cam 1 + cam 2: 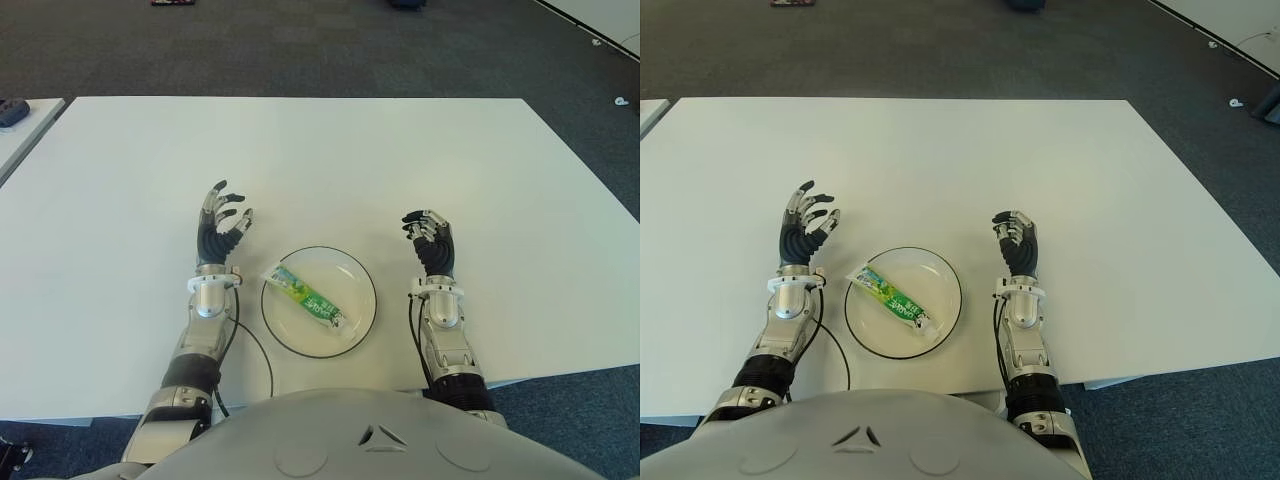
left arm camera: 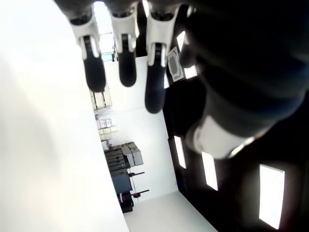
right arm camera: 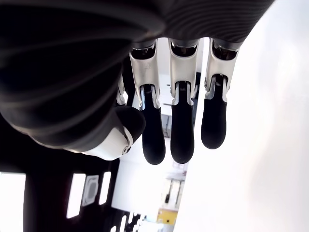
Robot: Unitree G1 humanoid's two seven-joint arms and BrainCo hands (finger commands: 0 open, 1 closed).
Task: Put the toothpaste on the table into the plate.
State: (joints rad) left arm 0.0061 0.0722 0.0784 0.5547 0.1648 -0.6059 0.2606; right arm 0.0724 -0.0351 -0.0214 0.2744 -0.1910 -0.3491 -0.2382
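Green-white toothpaste (image 1: 304,293), one, on one plate (image 1: 362,310); left robot hand (image 1: 220,228) and right robot hand (image 1: 430,240) released.

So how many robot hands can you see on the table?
2. The left robot hand is to the left of the plate, fingers spread and empty. The right robot hand is to the plate's right, also empty. The toothpaste already lies in the plate between them.

Bare table (image 1: 330,160) beyond plate (image 1: 358,268)
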